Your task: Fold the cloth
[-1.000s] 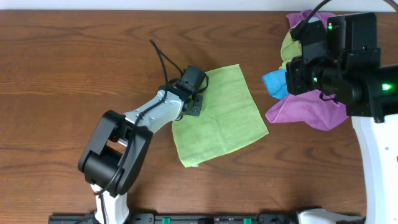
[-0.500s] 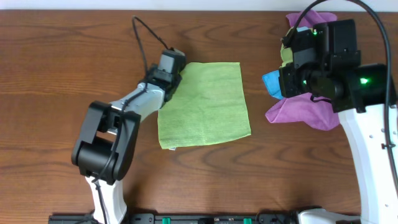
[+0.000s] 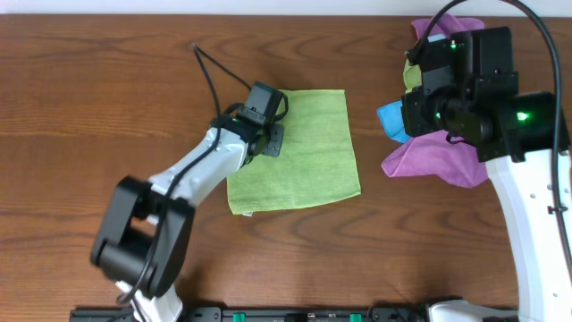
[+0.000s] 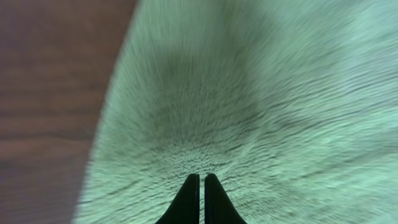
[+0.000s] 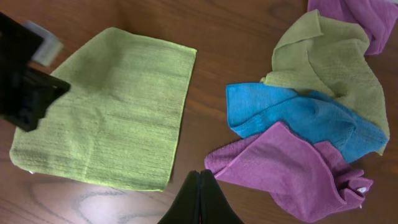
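With its jaws pressed together, empty, the left gripper [image 4: 199,179] at the cloth's [image 3: 308,152] 10 o'clock corner could drag and bunch it, while the right gripper [image 5: 199,175], likewise closed, holds nothing.

You have the cloth [image 3: 308,156] lying on the worktop [image 3: 89,107], with the left tool [image 4: 200,178] over its left side (towards the far edge). A heap of other cloths [image 3: 424,156] lies apart to its right.

Lab: robot arms [image 3: 201,165] at wooden table [image 3: 80,80]

the cloth [image 4: 267,93] is blurred in the left wrist view.
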Robot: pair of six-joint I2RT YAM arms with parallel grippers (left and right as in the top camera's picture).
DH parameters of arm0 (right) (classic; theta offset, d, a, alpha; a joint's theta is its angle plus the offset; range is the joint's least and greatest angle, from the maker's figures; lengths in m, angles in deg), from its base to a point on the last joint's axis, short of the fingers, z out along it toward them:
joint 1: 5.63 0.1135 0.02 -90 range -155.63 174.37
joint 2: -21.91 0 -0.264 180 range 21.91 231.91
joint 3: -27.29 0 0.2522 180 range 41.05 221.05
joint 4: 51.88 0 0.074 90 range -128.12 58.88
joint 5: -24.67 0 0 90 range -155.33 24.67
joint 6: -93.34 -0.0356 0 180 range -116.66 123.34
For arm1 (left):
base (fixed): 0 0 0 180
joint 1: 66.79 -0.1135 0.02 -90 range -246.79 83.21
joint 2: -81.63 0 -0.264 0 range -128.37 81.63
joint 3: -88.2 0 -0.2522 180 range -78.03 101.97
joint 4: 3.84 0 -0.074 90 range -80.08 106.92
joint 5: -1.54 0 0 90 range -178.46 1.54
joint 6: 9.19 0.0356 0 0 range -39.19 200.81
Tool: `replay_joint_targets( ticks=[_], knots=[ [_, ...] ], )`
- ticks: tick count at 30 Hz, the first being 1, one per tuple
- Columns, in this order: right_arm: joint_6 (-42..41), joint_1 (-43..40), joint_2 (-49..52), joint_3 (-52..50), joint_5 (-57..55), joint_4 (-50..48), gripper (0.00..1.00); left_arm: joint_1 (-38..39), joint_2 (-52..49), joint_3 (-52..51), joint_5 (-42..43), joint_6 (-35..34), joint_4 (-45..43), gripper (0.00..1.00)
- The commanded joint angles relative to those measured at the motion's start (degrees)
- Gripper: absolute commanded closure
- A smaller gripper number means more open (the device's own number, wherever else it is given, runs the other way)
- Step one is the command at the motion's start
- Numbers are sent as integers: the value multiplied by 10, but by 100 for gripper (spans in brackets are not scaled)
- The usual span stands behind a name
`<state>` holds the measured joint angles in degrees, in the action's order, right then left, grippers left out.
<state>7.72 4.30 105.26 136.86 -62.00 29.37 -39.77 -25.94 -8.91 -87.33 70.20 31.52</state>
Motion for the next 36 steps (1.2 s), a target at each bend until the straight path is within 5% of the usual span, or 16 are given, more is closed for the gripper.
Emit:
replay_joint_targets(
  ticks=[1, 20, 36],
  knots=[
    [-5, 2, -1, -3, -3, 0, 98, -5, -23, 0, 18, -38, -12, 94],
    [-5, 2, -1, -76, 0, -33, 98, -76, -112, 0, -51, 44, -64, 94],
    [-31, 89, 95, -208, 153, -209, 98, -85, -111, 0, 47, 2, -38, 94]
  ],
)
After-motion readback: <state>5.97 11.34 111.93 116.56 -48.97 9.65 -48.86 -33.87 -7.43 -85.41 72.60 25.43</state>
